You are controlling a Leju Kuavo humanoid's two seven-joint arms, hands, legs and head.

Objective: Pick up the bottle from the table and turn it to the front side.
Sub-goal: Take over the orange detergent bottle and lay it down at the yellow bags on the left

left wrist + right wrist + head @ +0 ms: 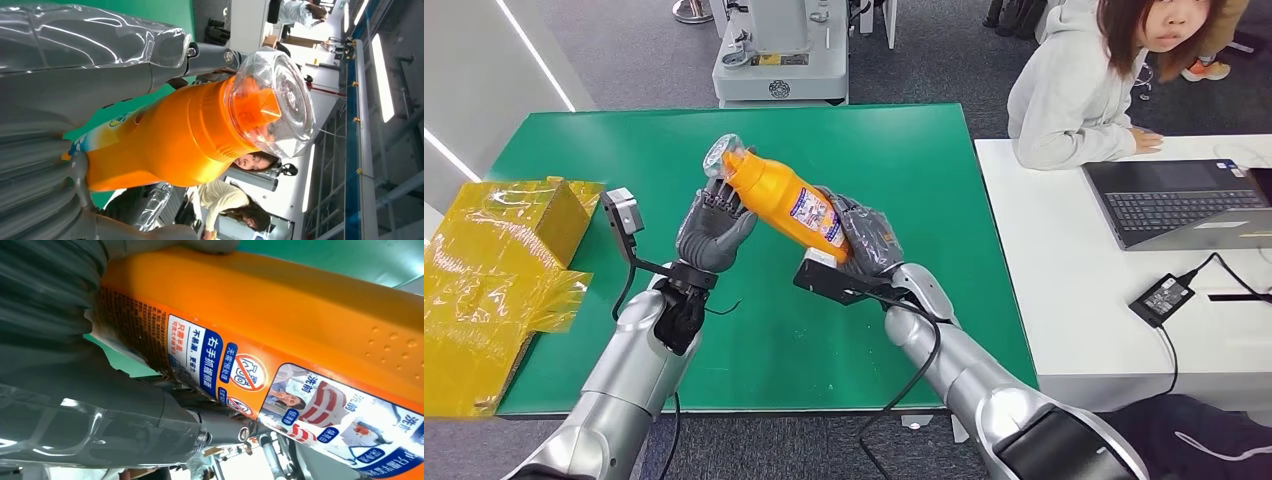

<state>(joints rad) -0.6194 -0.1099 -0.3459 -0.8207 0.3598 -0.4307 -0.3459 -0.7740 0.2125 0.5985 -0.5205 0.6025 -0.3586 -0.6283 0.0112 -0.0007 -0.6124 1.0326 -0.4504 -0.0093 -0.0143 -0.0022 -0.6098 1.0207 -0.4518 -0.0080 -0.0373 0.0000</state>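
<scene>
The bottle (pixel 786 203), glossy orange plastic with a clear domed cap and printed label, is being held above the middle of the green bench (pixel 924 180). Its long axis is tilting, cap toward the far-left corner. The right hand (pixel 867 240) is gripping its base; the left hand (pixel 712 230) is open near its neck. Crinkled yellow film (pixel 494 280) is lying off the left edge.

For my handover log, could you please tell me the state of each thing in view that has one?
bottle: lifted off the table, tilted, clear cap on.
left hand: open, near the bottle's neck.
right hand: grips the bottle's base.
laptop: open.
yellow box: flaps open.
</scene>
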